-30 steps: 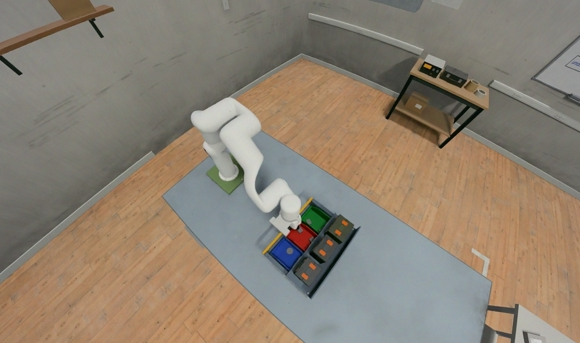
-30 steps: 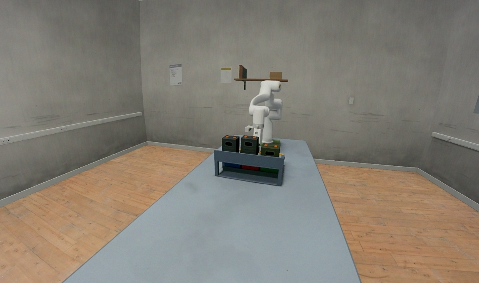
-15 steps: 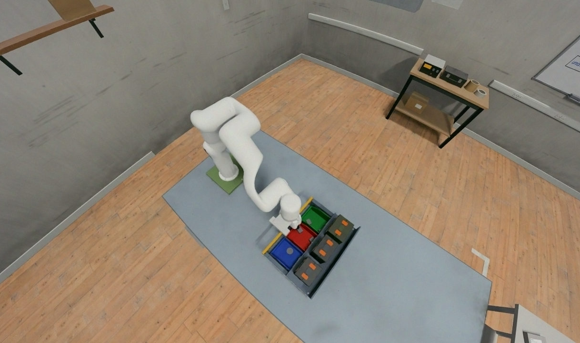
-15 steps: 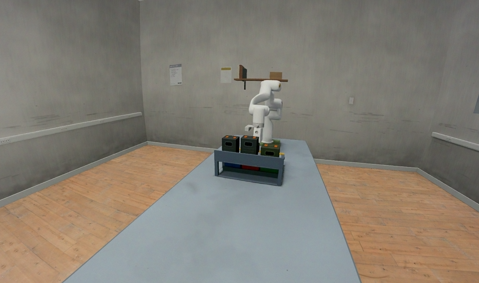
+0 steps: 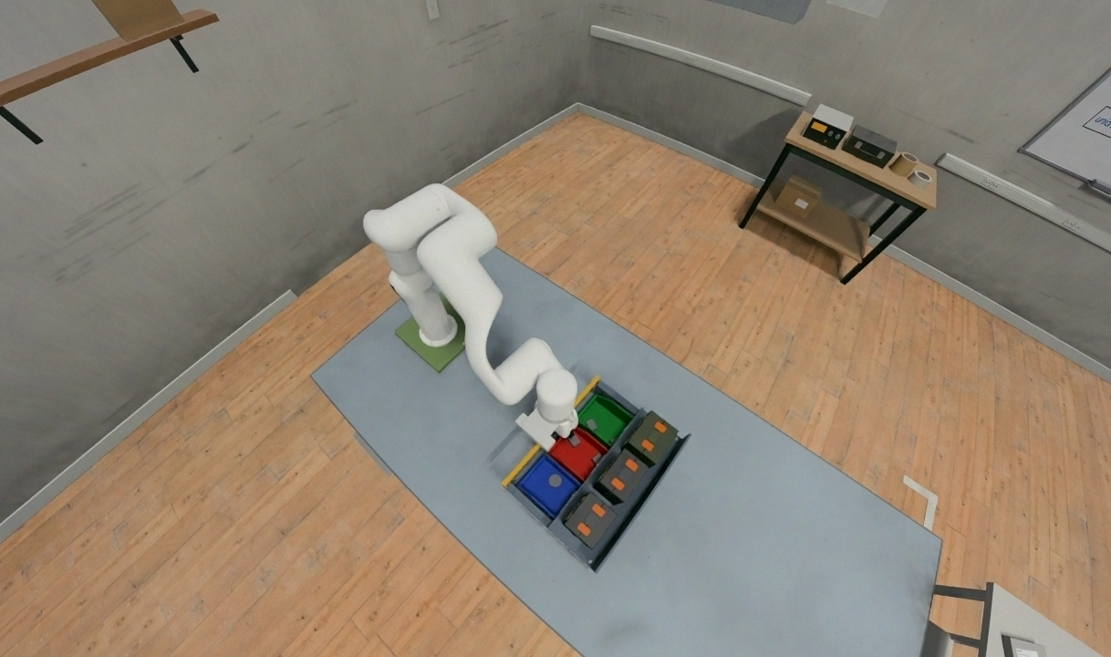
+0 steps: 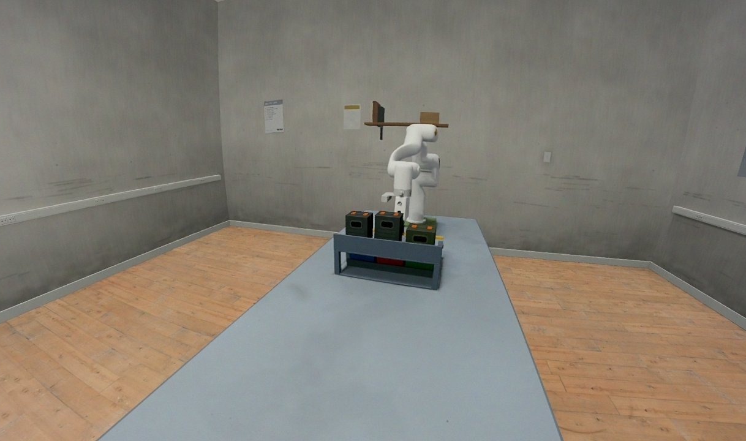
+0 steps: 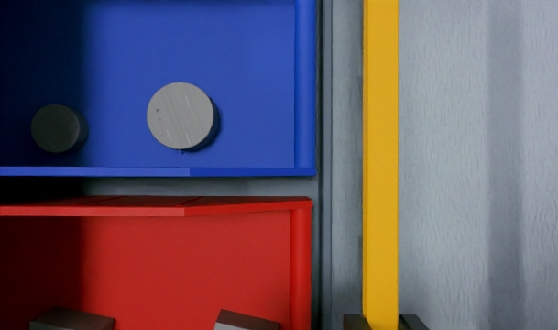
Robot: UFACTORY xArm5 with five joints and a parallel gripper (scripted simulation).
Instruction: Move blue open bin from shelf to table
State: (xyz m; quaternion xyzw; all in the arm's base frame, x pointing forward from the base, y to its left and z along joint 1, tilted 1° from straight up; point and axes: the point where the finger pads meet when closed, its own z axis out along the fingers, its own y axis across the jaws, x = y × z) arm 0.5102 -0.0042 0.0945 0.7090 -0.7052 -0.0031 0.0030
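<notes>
The blue open bin (image 5: 547, 484) stands on the lower shelf level at the near end of the row, holding a grey disc (image 7: 180, 115) and a dark disc (image 7: 59, 128). It fills the top of the wrist view (image 7: 150, 87). The red bin (image 5: 578, 453) is beside it, also in the wrist view (image 7: 146, 261), and the green bin (image 5: 604, 418) is beyond that. A yellow bar (image 5: 523, 464) runs along the shelf's front edge. My gripper (image 5: 563, 432) is by the red bin's front edge, and its fingertips are shut on the yellow bar (image 7: 380, 160).
Three dark closed bins with orange marks (image 5: 623, 476) stand in a row on the grey shelf's upper level (image 6: 388, 257). The shelf stands on a long grey table top. A side table (image 5: 849, 187) is far off by the wall.
</notes>
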